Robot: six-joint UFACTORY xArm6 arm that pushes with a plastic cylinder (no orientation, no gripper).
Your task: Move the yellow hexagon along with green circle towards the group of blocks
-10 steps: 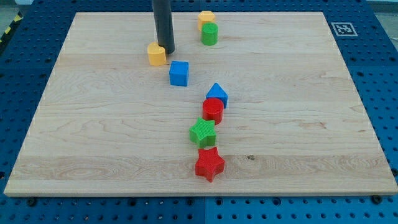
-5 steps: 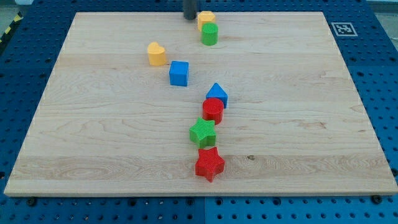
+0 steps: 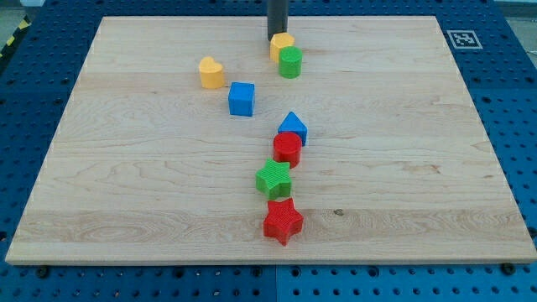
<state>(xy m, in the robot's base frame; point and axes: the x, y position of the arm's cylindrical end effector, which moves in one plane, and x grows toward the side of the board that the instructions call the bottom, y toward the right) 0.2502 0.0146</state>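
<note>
Where the rod enters from the view's top, cut off above, my tip (image 3: 278,39) touches the yellow hexagon (image 3: 282,44), its end partly hidden behind it. Touching that, toward the view's bottom, the green circle (image 3: 290,62) stands on the counter (image 3: 403,168); no fingers exist.

Wooden board (image 3: 126,184): pale, visible grain, rectangular, fills most of the view. Blue perforated table (image 3: 512,101): regular holes, surrounds the board on all sides. Fiducial marker (image 3: 462,39): black-and-white square, board's top right corner. Yellow-black hazard stripe (image 3: 12,40): top left edge. Lighting even, soft shadows.
</note>
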